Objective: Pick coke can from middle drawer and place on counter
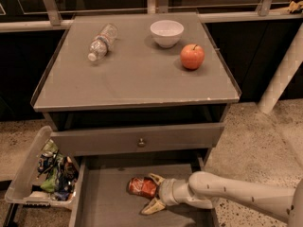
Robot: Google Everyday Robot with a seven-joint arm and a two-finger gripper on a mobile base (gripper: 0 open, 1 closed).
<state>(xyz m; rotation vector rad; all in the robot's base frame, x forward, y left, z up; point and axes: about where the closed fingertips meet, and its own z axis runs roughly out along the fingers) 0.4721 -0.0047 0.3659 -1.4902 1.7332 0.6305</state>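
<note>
Straddling coke can [141, 187] lying L-R in drawer [105, 200]: claw [149, 194].

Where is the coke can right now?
The coke can lies on its side low in the camera view, on the middle drawer floor below the knobbed drawer front, with the open gripper at its picture-right end.

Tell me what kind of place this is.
Probably a robot test kitchen or lab: the counter holds a bowl, apple and water bottle, and the gripper sits open at the coke can in the middle drawer.
</note>
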